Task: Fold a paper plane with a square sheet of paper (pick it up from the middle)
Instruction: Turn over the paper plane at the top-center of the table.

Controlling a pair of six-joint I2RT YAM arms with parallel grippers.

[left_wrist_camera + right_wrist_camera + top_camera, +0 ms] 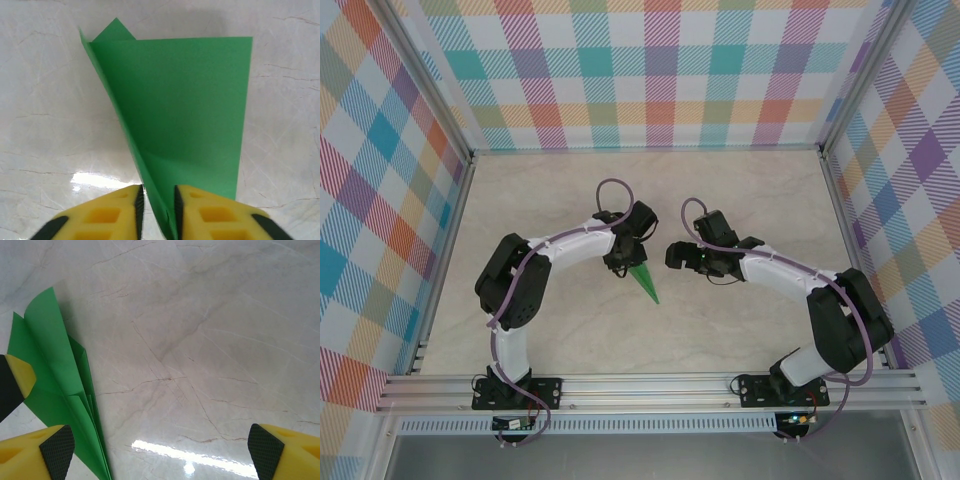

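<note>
1. The paper plane (646, 281) is near the middle of the counter (750, 200), a slim green dart whose tip points toward the near edge.
2. The left end effector (623, 262) is right at the plane's wide end, and the arm curls in from the left base.
3. In the left wrist view, the left end effector (157, 202) has its yellow fingers (117, 212) drawn close together, closing on the paper plane's folded edge.
4. From there the green paper fans upward and widens. It has one long folded edge on the left, and a small corner peeks out behind it at the top.
5. The right end effector (675, 257) sits just right of the plane with a small gap between them.
6. In the right wrist view, the right end effector (161, 447) is spread wide, with bare marbled counter between its black pads (56, 450).
7. In that view the paper plane (55, 375) lies off to the left. Its layered folds narrow toward the bottom of the frame, just beside the left pad and not between the pads.
</note>
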